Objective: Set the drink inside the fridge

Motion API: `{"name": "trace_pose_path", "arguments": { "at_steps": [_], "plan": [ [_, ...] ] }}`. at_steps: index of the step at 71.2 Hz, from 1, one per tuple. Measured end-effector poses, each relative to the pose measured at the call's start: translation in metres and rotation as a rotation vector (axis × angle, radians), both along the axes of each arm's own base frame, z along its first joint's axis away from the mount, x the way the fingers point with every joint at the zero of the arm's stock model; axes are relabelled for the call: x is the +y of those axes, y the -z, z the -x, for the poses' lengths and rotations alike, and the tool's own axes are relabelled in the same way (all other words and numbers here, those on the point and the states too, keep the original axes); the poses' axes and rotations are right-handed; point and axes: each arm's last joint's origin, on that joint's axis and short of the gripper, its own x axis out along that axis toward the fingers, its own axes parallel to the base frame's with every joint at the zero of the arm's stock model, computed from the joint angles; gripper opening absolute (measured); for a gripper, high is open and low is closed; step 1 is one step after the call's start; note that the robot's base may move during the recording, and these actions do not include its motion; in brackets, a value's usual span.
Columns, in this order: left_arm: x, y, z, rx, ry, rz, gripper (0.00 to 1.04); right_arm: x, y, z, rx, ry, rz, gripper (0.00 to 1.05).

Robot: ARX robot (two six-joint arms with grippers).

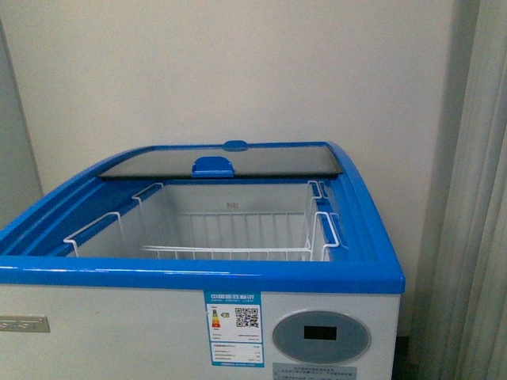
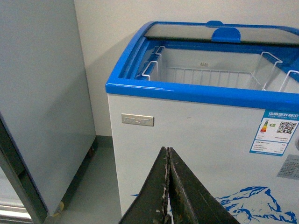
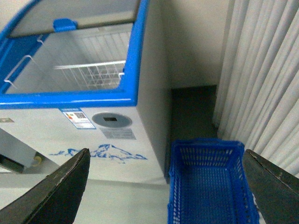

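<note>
The front view is showing the fridge (image 1: 198, 273) in part, lid slid back over its white wire basket (image 1: 230, 237); the drink is appearing nowhere. Beside the pressed-together left gripper (image 2: 168, 186) a grey cabinet (image 2: 42, 93) is standing, while between the wide-spread right gripper (image 3: 166, 186) fingers a blue basket (image 3: 210, 186) is sitting.

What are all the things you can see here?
fridge: one, white with blue rim, straight ahead, glass lid slid back, open.
wire basket: one, white, inside the fridge; looks empty.
energy label: one, blue and white, on the fridge front.
display: one, grey oval, on the fridge front.
blue basket: one, on the floor by the fridge's right side; no contents seen.
cabinet: one, pale grey, left of the fridge.
curtain: one, pale, at right.
drink: none in view.
left gripper: shut.
right gripper: open.
</note>
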Motion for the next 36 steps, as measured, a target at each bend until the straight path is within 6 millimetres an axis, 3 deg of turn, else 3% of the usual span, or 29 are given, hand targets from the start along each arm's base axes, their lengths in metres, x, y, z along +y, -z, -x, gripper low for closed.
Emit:
{"name": "trace_pose_path", "arguments": {
  "at_steps": [7,13,23,28,33,36],
  "plan": [
    [0.000,0.000,0.000,0.000,0.000,0.000,0.03,0.005,0.028,-0.002,-0.296,0.025,0.085,0.76],
    [0.000,0.000,0.000,0.000,0.000,0.000,0.03,0.006,0.051,0.001,-0.410,0.007,0.099,0.60],
    [0.000,0.000,0.000,0.000,0.000,0.000,0.03,0.002,0.081,0.000,-0.417,0.001,0.120,0.36],
    [0.000,0.000,0.000,0.000,0.000,0.000,0.03,-0.001,0.103,-0.002,-0.388,-0.002,0.136,0.19],
    [0.000,0.000,0.000,0.000,0.000,0.000,0.03,-0.006,0.111,-0.001,-0.400,-0.035,0.128,0.04],
    [0.000,0.000,0.000,0.000,0.000,0.000,0.03,-0.010,0.115,0.000,-0.404,-0.015,0.134,0.03]
  ]
}}
